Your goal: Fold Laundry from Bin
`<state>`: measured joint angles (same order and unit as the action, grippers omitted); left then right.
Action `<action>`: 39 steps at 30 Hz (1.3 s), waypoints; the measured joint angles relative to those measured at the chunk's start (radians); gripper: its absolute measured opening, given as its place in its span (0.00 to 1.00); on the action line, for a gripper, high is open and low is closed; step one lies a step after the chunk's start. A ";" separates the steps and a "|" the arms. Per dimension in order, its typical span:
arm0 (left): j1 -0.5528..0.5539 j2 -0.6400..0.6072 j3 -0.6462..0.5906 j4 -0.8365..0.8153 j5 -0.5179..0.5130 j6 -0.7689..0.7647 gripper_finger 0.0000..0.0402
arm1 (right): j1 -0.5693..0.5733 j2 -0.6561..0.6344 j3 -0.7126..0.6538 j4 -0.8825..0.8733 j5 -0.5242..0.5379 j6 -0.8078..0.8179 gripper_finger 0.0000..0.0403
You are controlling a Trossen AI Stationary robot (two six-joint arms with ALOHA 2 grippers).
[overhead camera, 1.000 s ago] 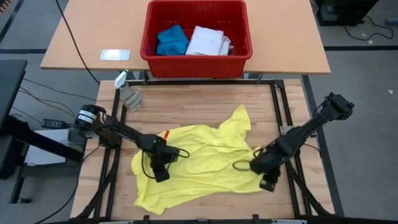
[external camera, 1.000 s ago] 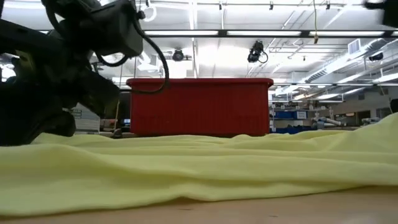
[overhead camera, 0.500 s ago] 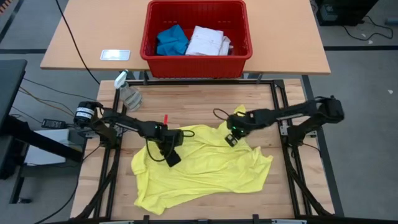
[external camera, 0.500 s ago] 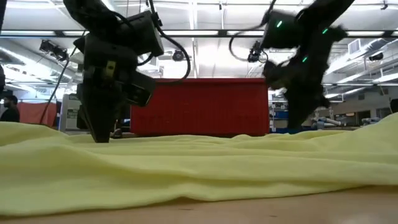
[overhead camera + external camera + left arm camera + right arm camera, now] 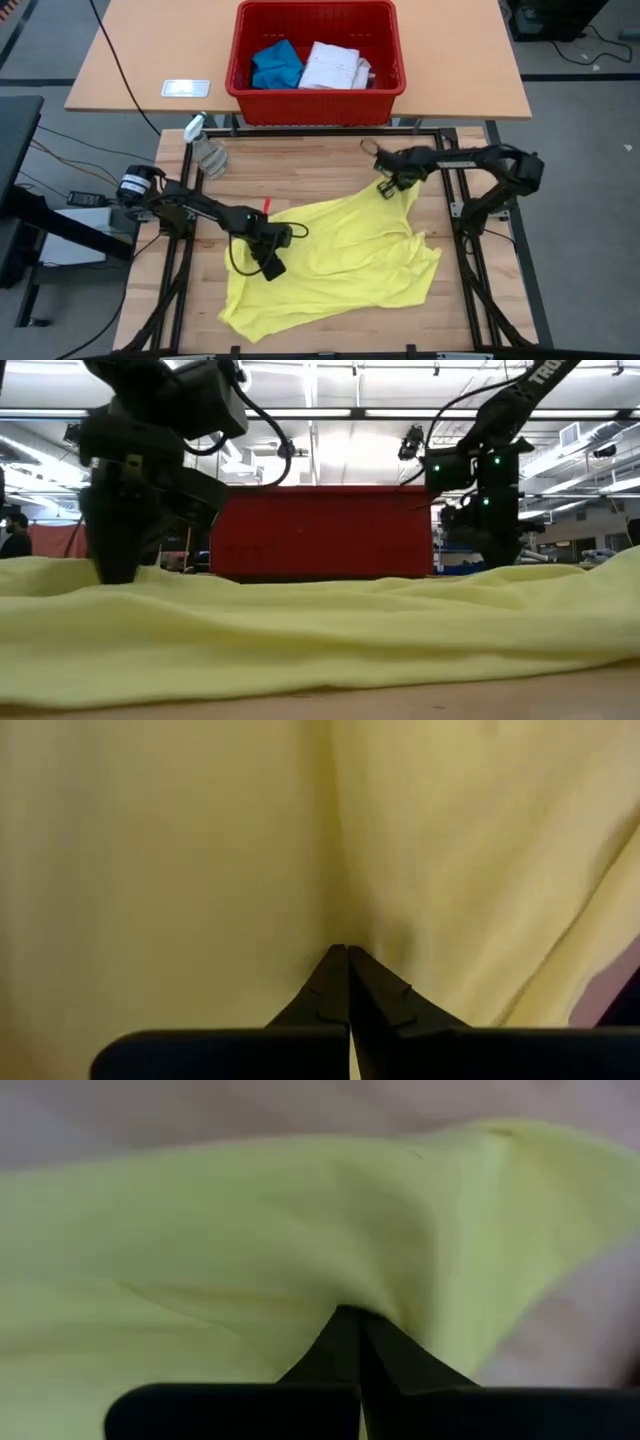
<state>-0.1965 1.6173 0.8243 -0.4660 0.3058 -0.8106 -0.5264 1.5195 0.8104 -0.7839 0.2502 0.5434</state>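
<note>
The floor (image 5: 580, 130) is grey, with black cables (image 5: 60, 150) lying on it at the left. A tan desk (image 5: 130, 70) stands behind the wooden worktop (image 5: 320, 165). In the low view, long ceiling lights (image 5: 330, 413) run across a big hall, and shelves (image 5: 470, 545) stand far at the right.

The right gripper (image 5: 385, 187), shut but empty, its tips against the yellow T-shirt (image 5: 340, 265), has been carried from the table's near right toward the far side. The shirt's far right corner has shifted a little to the right, and the cloth lies flatter.
</note>
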 joint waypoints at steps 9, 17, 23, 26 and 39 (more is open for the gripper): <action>0.006 -0.111 0.000 -0.159 -0.109 -0.094 0.00 | -0.007 -0.199 0.021 0.011 -0.131 -0.013 0.00; 0.037 -0.346 0.000 -0.384 -0.332 -0.289 0.13 | 0.056 -0.192 0.021 0.092 -0.230 -0.032 0.00; 0.007 -0.320 0.001 -0.386 -0.363 -0.371 0.44 | 0.102 -0.186 0.021 0.184 -0.240 -0.087 0.03; -0.016 -0.263 0.001 -0.419 -0.361 -0.436 0.56 | 0.128 -0.177 0.021 0.223 -0.217 -0.177 0.09; 0.030 -0.140 0.001 -0.490 -0.335 -0.438 0.30 | 0.118 0.025 0.021 0.270 -0.183 -0.361 0.34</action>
<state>-0.1661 1.4775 0.8249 -0.9564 -0.0292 -1.2485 -0.4086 1.5441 0.8314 -0.5144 0.0673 0.1819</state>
